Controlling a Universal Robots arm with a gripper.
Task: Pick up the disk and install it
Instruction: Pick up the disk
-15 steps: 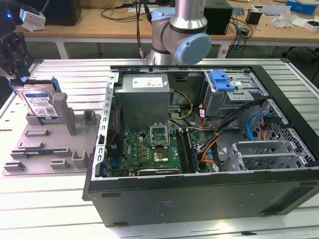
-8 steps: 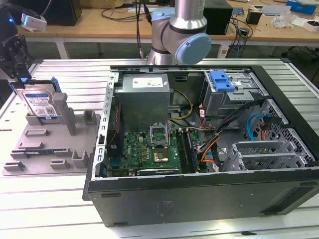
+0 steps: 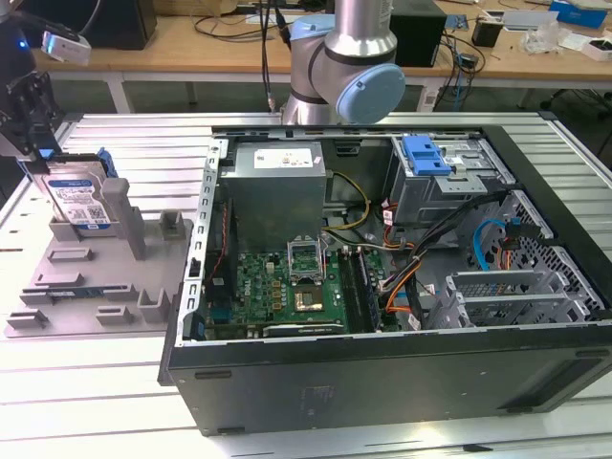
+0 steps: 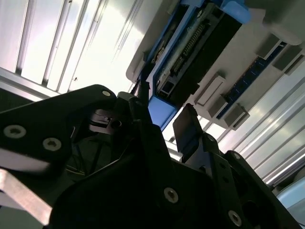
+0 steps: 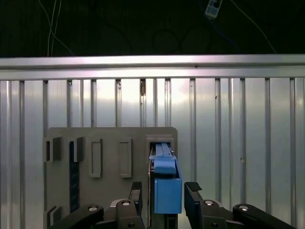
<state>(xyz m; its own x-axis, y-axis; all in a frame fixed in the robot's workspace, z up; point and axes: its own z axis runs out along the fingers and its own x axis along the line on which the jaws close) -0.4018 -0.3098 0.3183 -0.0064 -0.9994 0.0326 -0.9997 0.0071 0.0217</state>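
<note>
The released gripper straddles the disk upright in the grey holder; centring the fingers before clenching seems wise

The flat rectangular disk has a silver metal face, a white-and-blue paper label and a smooth blue plastic frame. The grey plastic holder tray looks matt. The ribbed aluminium table gleams.

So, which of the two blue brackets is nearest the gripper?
The one framing the disk, upright in the grey holder; the open gripper straddles it. The bare bracket sits inside the computer case.
</note>
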